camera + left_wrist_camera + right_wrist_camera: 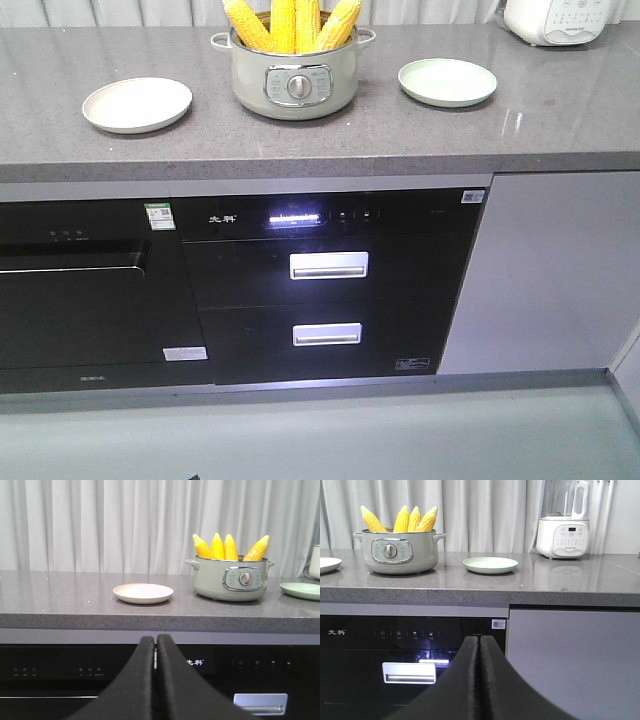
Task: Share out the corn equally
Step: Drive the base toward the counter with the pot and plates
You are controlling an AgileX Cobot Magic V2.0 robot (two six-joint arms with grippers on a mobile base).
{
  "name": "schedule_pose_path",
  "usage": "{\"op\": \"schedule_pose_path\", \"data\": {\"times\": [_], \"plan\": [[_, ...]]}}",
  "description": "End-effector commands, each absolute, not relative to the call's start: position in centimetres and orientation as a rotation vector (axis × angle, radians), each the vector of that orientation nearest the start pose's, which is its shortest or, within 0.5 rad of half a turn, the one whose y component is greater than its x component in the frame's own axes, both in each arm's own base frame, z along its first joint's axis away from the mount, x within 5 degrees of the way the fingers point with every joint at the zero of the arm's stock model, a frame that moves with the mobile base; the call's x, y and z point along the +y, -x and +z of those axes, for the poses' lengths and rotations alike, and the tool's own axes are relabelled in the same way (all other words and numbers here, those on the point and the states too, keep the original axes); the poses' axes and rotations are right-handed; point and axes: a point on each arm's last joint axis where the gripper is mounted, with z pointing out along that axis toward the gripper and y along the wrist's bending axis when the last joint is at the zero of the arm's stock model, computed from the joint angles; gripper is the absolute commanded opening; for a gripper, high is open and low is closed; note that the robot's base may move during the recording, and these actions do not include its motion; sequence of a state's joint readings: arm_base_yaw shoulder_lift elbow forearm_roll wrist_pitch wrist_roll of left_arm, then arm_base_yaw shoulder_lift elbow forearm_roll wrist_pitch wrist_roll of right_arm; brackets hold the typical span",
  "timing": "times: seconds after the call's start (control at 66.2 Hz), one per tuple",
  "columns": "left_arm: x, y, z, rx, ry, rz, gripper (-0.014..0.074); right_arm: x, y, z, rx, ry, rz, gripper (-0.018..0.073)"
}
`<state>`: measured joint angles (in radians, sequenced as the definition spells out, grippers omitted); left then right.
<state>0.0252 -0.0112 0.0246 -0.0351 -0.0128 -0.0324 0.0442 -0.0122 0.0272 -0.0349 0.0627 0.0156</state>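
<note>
From my console I count four cobs of corn [290, 25], all in the pot [295, 85] at the far middle of the counter [330, 140], standing on end with their tips up and fanned outward. The leftmost cob leans left and the rightmost leans right. The cream plate [137, 104] sits on the counter left of the pot and the green plate [447, 81] right of it, each apart from the pot and bare. The left gripper [156, 645] has its fingers pressed together on nothing, and the right gripper [479, 645] is the same. Both hang low in front of the cabinets, below the counter edge. From the left wrist the corn lies up, farther away and to the right; from the right wrist it lies up, farther away and to the left. The pot looks much the same size in both wrist views, so I can't honestly say which arm is nearer. I'd judge nothing is shared out yet: two cobs per plate. Whichever arm goes must rise, part its fingers, and grip across a near-vertical cob from above, the left suiting the left-leaning one
</note>
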Motion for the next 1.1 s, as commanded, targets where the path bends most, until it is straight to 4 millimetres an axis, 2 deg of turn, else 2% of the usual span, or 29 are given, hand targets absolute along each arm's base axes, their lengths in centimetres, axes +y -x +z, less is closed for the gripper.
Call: {"op": "schedule_pose_path", "data": {"times": [0.0, 1.087], "plan": [[0.19, -5.29, 22.00, 1.372, 0.075, -0.037, -0.0006, 0.23, -5.61, 20.30, 1.492, 0.050, 0.011, -0.0006], [0.19, -5.29, 22.00, 1.372, 0.075, -0.037, -0.0006, 0.23, -5.61, 20.30, 1.492, 0.050, 0.011, -0.0006]]}}
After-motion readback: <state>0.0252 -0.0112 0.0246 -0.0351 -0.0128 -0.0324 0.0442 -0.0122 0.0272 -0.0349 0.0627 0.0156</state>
